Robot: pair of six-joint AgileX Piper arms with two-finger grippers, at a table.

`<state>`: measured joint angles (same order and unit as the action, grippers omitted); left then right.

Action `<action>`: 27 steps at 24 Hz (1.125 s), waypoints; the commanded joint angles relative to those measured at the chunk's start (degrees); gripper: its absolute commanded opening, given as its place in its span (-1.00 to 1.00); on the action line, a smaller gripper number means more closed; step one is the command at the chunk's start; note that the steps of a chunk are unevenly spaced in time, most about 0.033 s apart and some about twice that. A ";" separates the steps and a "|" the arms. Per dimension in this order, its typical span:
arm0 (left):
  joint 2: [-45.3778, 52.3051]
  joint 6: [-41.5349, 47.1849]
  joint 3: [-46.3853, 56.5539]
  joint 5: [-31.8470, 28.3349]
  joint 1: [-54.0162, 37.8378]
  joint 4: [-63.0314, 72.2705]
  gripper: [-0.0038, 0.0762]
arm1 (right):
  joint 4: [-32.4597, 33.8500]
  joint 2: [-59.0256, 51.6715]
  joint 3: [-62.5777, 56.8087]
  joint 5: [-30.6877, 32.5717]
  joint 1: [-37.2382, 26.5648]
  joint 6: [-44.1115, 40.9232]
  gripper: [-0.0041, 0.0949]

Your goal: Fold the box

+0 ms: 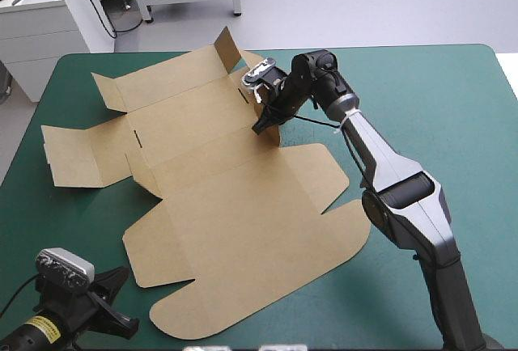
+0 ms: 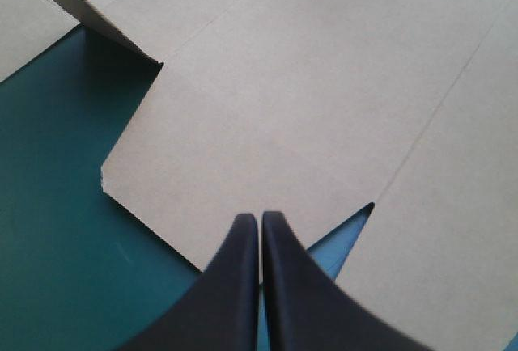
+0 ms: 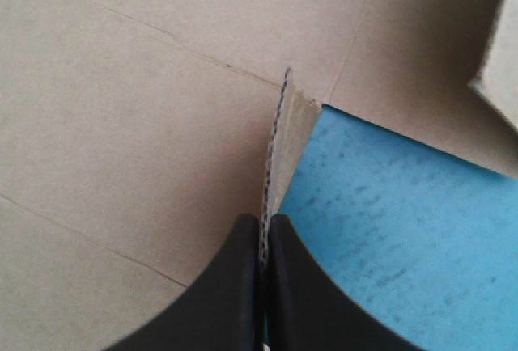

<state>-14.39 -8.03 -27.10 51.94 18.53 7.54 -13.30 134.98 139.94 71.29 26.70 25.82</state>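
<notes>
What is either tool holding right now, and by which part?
The right tool pinches the box by a small raised flap on its right side. The left tool is shut, holding nothing.

The bench (image 1: pixel 453 108) is standing under everything. A teal-green cover (image 1: pixel 73 230) is lying flat and smooth on it. The cover is reaching out to the rounded far corners, and lots of it is showing on the right side.

Left tool (image 2: pixel 260 218) closed, held low; right tool (image 3: pixel 265 220) pinched, arm outstretched.
</notes>
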 commanded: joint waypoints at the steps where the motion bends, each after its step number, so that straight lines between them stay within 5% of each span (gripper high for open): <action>1: -0.60 0.11 -1.41 -3.46 0.22 1.00 -0.92 | -7.45 -4.59 1.65 0.36 -1.49 9.34 -0.96; 6: -0.60 0.11 -1.41 -3.46 0.22 1.00 -0.92 | -20.52 -7.62 1.65 0.47 -5.88 15.51 -0.96; 11: -0.60 0.11 -1.41 -3.46 0.22 1.00 -0.92 | -25.88 -10.45 1.65 0.47 -9.05 15.51 -0.96; 19: -0.60 0.11 -1.41 -3.46 0.22 1.00 -0.92 | -4.32 -13.43 1.65 0.58 -9.58 0.22 -0.96; 27: -0.60 0.11 -1.41 -3.46 0.22 1.00 -0.92 | 2.81 -25.67 -13.34 0.58 -9.45 1.14 -0.96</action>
<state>-14.39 -8.03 -27.10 51.94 18.53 7.54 -12.82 117.30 131.54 71.35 17.45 25.63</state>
